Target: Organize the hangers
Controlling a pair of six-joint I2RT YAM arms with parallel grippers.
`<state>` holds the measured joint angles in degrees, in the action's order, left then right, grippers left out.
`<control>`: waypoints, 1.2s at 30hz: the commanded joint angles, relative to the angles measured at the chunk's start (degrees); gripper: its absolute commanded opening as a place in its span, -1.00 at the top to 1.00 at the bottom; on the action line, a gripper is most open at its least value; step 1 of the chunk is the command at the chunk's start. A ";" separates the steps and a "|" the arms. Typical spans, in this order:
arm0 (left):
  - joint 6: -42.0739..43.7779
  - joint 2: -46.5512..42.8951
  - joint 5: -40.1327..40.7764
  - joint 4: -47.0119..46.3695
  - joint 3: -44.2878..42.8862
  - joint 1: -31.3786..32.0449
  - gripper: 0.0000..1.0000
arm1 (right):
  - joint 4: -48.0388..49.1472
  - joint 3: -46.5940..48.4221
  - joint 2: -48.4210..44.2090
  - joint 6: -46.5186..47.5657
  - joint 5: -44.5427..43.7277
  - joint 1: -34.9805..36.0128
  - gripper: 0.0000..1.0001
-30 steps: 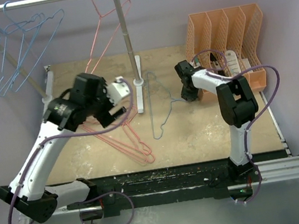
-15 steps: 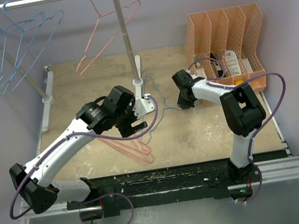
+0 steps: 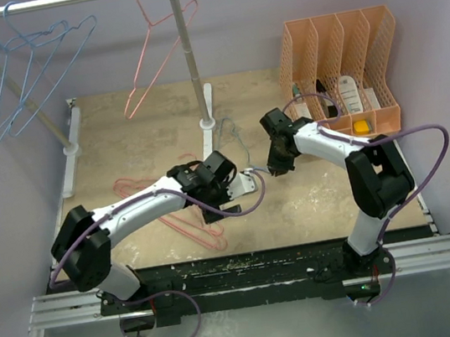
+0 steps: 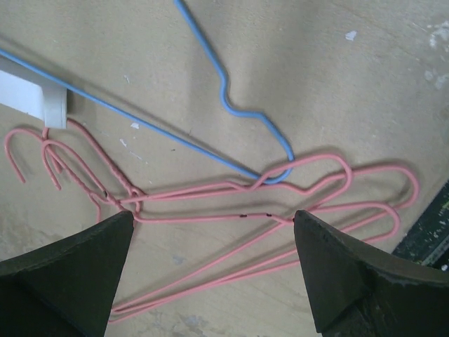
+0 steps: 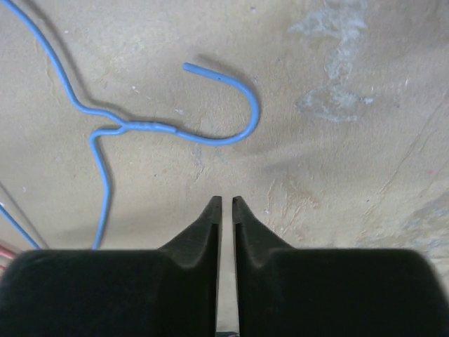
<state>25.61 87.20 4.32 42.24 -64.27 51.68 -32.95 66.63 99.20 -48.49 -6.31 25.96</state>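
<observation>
Left wrist view only: stack of pink-red wire triangle hangers [image 4: 210, 217] flat on tan wooden bench [image 3: 322, 196], right under left jaws, spread fully wide, gripping nothing. Long axis left-right across that view, hooks at left, shoulder bends at right. Light blue wire hanger [image 5: 151, 127] crossing one pink shoulder bend, one long wire running past a white rack foot [image 4: 31, 105]. Right wrist view only: blue hook flat on bench just beyond right jaws, curve toward right, open end toward left, twisted neck at left; right jaws pressed almost together, nothing between. Top view only: white pole rack [image 3: 56, 1] at back, more light blue hangers [image 3: 22, 59] hung at left end, one pink-red hanger [image 3: 159, 55] hung beside upright; orange slotted file holder [image 3: 333, 38] back right, well apart. Left forearm covering part of pink stack from above.
</observation>
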 commanded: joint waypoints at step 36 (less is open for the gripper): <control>-5.43 -13.88 0.56 -7.36 5.74 -3.04 -0.98 | 21.61 0.34 8.36 48.37 2.88 -0.99 0.02</control>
<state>21.54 74.50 5.74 37.04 -58.28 48.86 -12.34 66.87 106.63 -0.89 -2.20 25.36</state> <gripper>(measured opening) 0.990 0.535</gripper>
